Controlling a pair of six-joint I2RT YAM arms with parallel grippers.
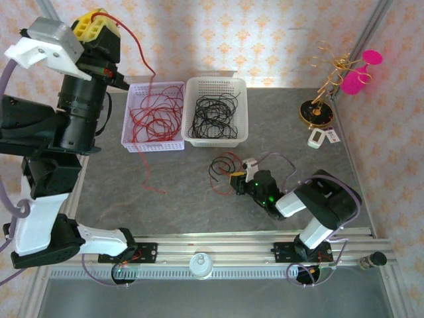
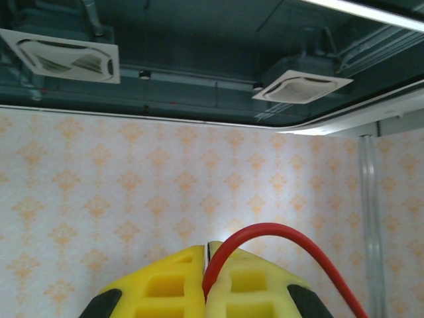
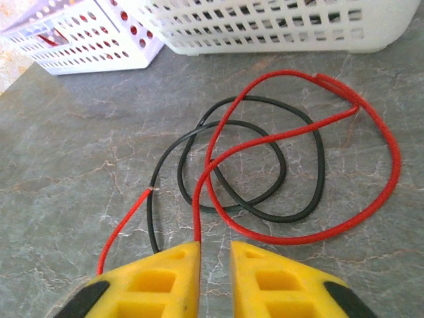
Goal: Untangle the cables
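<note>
The left gripper [image 1: 96, 26] [image 2: 207, 255] is pinching a thin, glossy red cable [image 2: 285, 233] between its closed, blocky yellow fingers, raised high over the table's far left side. That cable is arcing out and dropping toward the lavender slotted basket [image 1: 132, 142], which is holding a loose heap of curly red cables [image 1: 156, 116]; one strand is trailing over its front wall onto the table. Just beside it, the white perforated basket [image 1: 242, 136] is holding coiled black cables [image 1: 213, 112]. The right gripper [image 1: 237, 180] [image 3: 214, 248] is hovering low over the table, its yellow fingers standing slightly apart with a red cable running into the narrow gap. Right ahead of it, the tangle [image 1: 224, 165] [image 3: 265, 172], one red wire and one black looping through each other, is lying flat on the grey marbled table [image 1: 179, 199], near the white basket but apart from it. Open surface is stretching left of the tangle, in front of the baskets. A gold wire stand [image 1: 328, 86] is occupying the far right corner, and a metal rail [image 1: 218, 252] is running along the near edge.
</note>
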